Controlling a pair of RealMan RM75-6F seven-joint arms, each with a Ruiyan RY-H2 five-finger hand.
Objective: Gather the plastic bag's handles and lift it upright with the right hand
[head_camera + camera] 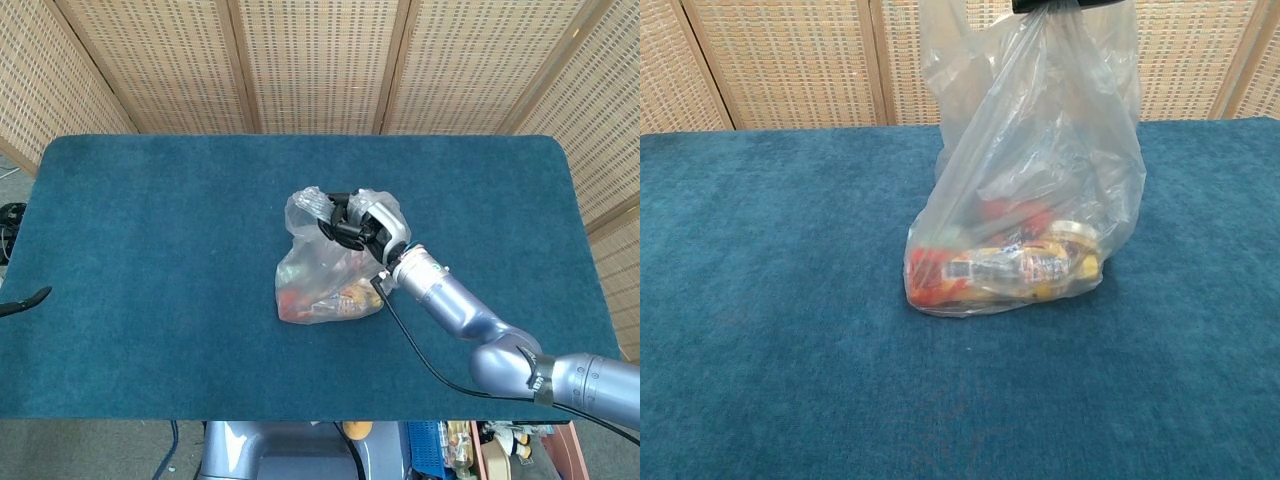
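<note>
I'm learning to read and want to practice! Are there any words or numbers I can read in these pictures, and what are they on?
No text here can be read.
The package labels inside the plastic bag show white and dark patches of print, but it is too small and blurred to read.
The right hand holding the bag's top shows no readable marking.
The blue table and wicker screens carry no writing.

One plastic bag [1040,170]; one table [150,250].
</note>
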